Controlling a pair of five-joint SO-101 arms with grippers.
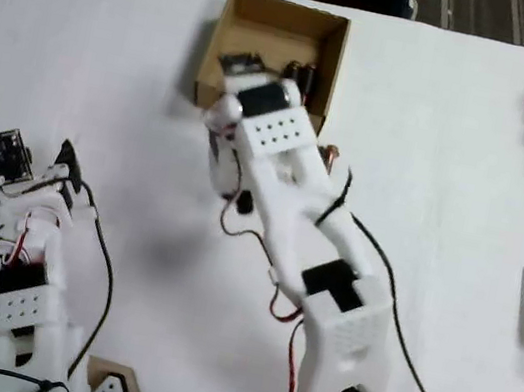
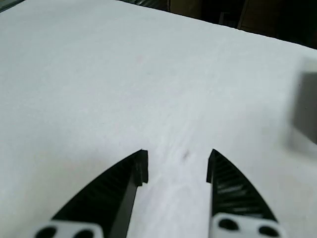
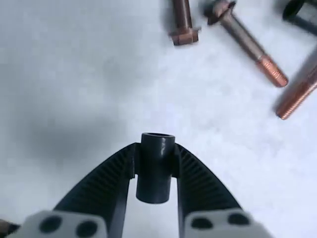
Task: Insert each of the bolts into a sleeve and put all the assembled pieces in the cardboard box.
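Right end effector (image 3: pixel 154 151) clamps the sleeve (image 3: pixel 155 171), bore opening toward its tips. The bolts (image 3: pixel 245 44) lie flat on the desk (image 3: pixel 74 74) just beyond. Left end effector (image 2: pixel 177 166) is spread, farther off.

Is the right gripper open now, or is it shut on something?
Shut. In the right wrist view, the right gripper presses its black ridged fingers on both sides of a short black cylindrical sleeve.
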